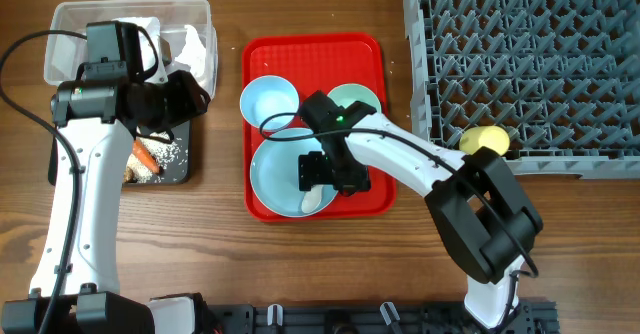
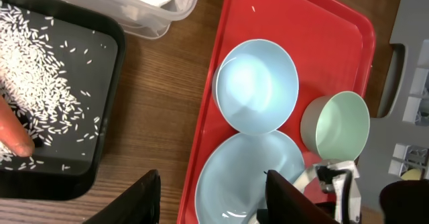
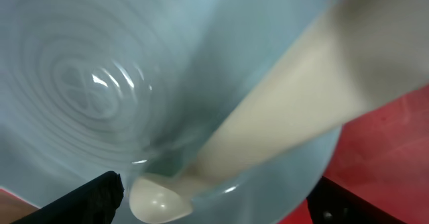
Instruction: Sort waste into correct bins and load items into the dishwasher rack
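Only the wrist view shows the right claw [image 3: 221,196] spread around the white spoon [image 3: 288,110].

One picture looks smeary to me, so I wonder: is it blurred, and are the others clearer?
Right wrist view: yes, shot very close, so the white spoon and large light blue plate are out of focus, with small glints on the plate. Left wrist view: sharp, soft sheen inside the light blue bowl. Overhead view: sharp, evenly lit.

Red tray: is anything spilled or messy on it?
Only one stray white speck, maybe a rice grain, lies on the red tray, apart from the rice in the black tray.
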Controlling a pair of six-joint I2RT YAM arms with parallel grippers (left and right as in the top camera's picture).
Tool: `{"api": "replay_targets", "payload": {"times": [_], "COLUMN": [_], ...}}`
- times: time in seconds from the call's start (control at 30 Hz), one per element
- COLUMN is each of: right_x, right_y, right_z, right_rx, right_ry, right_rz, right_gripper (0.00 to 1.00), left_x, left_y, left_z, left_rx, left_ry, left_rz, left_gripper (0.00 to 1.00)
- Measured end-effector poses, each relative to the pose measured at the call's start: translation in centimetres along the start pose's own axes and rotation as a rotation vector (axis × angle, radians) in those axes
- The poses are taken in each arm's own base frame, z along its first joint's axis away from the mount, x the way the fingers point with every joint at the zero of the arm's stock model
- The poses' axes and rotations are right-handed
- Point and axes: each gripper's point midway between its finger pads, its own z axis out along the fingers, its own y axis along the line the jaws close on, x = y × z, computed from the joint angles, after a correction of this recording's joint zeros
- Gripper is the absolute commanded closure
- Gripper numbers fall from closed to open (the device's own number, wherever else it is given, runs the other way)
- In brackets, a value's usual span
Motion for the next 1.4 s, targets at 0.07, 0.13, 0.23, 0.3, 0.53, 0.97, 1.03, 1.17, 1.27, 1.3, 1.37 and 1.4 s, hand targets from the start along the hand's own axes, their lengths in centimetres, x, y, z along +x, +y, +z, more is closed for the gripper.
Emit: {"api": "replay_targets", "payload": {"times": [0.07, 0.13, 0.23, 0.3, 0.53, 0.97, 1.03, 1.17, 1.27, 1.3, 1.37, 1.4], "right_x": [-0.2, -0.3, -0.5, -0.6, -2.9, -1.5, -1.4, -1.4, -1.5, -1.6, -1.6, -1.5], "right_y": [0.2, 0.4, 0.6, 0.4, 0.3, 2.4, 2.1, 2.1, 2.2, 2.2, 2.3, 2.3], "right_z": [-0.2, -0.3, -0.8, -1.4, -5.3, -1.9, -1.5, -1.5, -1.5, -1.4, -1.0, -0.6], "right_rx": [-0.007, -0.012, -0.012, 0.000, 0.035, 0.086, 0.097, 0.097, 0.093, 0.093, 0.087, 0.086], "right_ry": [-0.006, -0.009, -0.011, -0.007, -0.116, -0.070, -0.057, -0.057, -0.062, -0.061, -0.052, -0.041], "right_rz": [-0.002, -0.004, -0.005, 0.002, 0.012, -0.025, -0.018, -0.014, -0.012, -0.011, -0.012, -0.007], "right_gripper": [0.10, 0.10, 0.10, 0.10, 0.13, 0.13, 0.14, 0.20, 0.25, 0.27, 0.31, 0.32], "left_x": [0.0, 0.0, 0.1, 0.1, 0.1, -0.1, -0.1, -0.1, -0.1, -0.1, -0.1, -0.1], "left_y": [0.0, 0.0, 0.0, 0.0, 0.0, 0.4, 0.4, 0.4, 0.4, 0.4, 0.4, 0.4], "left_z": [0.0, 0.0, 0.0, 0.0, 0.0, 0.0, 0.0, 0.0, 0.0, 0.0, 0.0, 0.0], "left_rx": [-0.001, -0.001, -0.001, 0.000, -0.001, -0.022, -0.022, -0.022, -0.023, -0.022, -0.023, -0.023], "left_ry": [0.002, 0.002, 0.002, 0.002, 0.002, -0.005, -0.005, -0.005, -0.006, -0.005, -0.005, -0.006], "left_rz": [-0.001, -0.001, -0.001, -0.001, -0.001, 0.000, 0.000, 0.000, 0.000, 0.000, 0.000, 0.000], "left_gripper": [0.51, 0.50, 0.50, 0.50, 0.45, 0.40, 0.40, 0.40, 0.39, 0.37, 0.34, 0.34]}}
